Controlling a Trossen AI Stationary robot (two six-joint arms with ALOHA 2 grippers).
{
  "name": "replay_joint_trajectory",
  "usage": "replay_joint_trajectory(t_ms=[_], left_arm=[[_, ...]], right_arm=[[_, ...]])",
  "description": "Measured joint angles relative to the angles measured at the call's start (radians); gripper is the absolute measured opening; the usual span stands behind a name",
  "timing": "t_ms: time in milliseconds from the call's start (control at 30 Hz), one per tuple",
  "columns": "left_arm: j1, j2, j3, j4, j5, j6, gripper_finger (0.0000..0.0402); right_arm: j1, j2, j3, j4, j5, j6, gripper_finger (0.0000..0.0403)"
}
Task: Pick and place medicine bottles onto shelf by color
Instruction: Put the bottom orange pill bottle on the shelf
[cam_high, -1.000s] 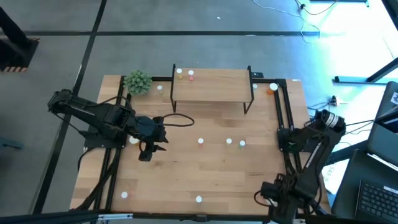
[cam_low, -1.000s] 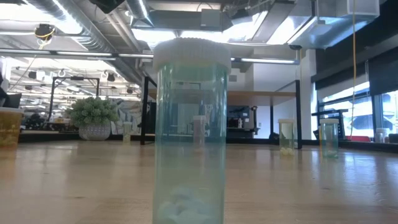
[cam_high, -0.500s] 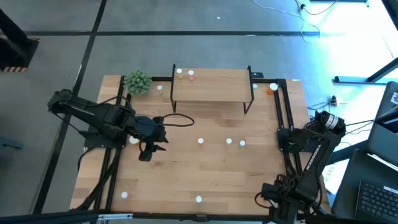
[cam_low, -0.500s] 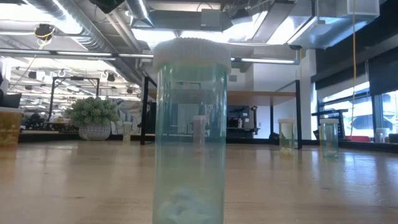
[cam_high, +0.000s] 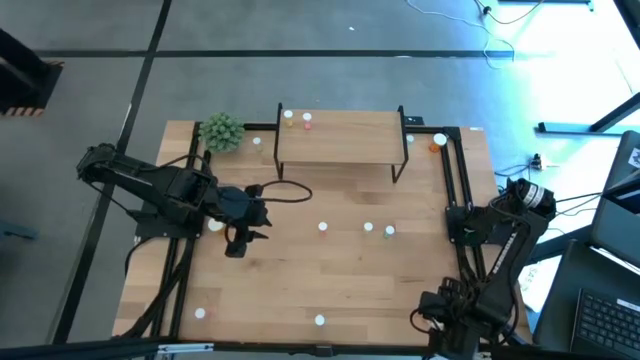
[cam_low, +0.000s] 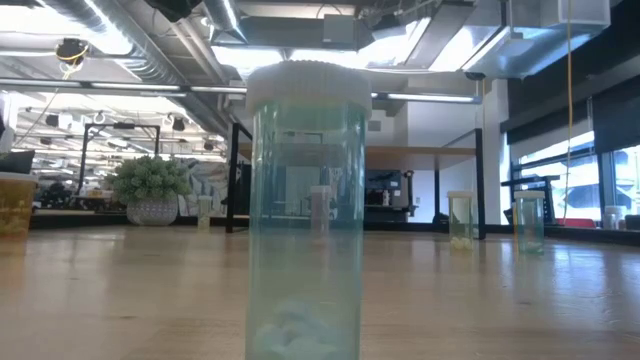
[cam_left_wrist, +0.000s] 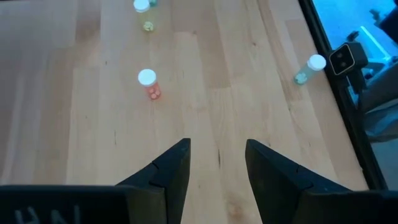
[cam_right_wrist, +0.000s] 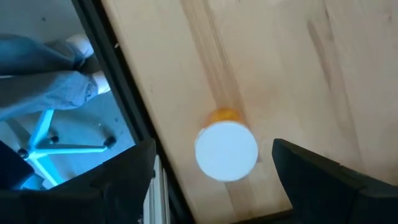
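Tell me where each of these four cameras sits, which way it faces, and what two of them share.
High view: overhead, straight down on the table, shelf and both arms.
Low view: at tabletop height, level across a close green bottle into the room; no arm visible.
Left wrist view: past the open left pincer, empty, toward a pink bottle.
Right wrist view: down between the open right pincer, over a white-capped orange bottle at the table's edge.
Shared: the plant appears in the high and low views.

Twelve bottles (cam_high: 322, 227), one shelf (cam_high: 340, 138)
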Motion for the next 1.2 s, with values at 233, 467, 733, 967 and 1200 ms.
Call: replay_joint_trajectory(t_ms=[233,467,733,967,1200], left_arm=[[0.0,0.0,0.0,0.0,0.0,0.0,0.0149],[0.0,0.0,0.0,0.0,0.0,0.0,0.0149],[0.0,0.0,0.0,0.0,0.0,0.0,0.0149],[0.0,0.0,0.0,0.007,0.0,0.0,0.0149],[0.0,0.0,0.0,0.007,0.0,0.0,0.0149]], right_arm=[[0.037,0.0,0.0,0.001,-0.007,0.001,0.0326],[0.036,0.041,0.0,-0.022,-0.007,0.002,0.0326],[0.036,0.065,0.0,-0.016,-0.001,0.005,0.0326],[0.037,0.078,0.0,-0.026,0.0,0.005,0.0326],[0.036,0.105,0.0,-0.014,0.0,0.004,0.0326]])
